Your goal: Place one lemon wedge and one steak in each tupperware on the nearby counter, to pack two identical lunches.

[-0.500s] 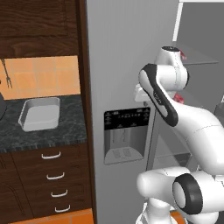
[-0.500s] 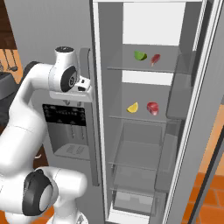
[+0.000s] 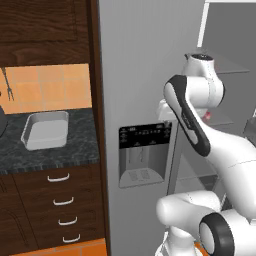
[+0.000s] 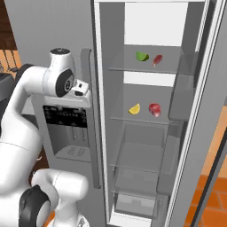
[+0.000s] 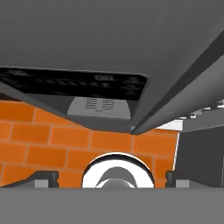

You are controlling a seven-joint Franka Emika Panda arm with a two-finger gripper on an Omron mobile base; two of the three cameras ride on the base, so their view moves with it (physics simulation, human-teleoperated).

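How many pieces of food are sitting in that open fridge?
4. On the upper shelf, a green lemon wedge with a steak to its right; on the shelf below, a yellow lemon wedge with another steak to its right. The bottom drawers could hide more.

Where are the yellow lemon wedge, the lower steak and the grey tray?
yellow lemon wedge point(image 4: 134, 109): right base view, its middle.
lower steak point(image 4: 154, 109): right base view, its middle.
grey tray point(image 3: 31, 141): left base view, its front rim.

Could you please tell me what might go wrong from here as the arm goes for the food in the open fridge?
The upper lemon wedge and steak sit close together, as do the lower wedge and steak, so the open tool might nudge a neighbour. The glass shelves leave little clearance, and one tray sits far off.
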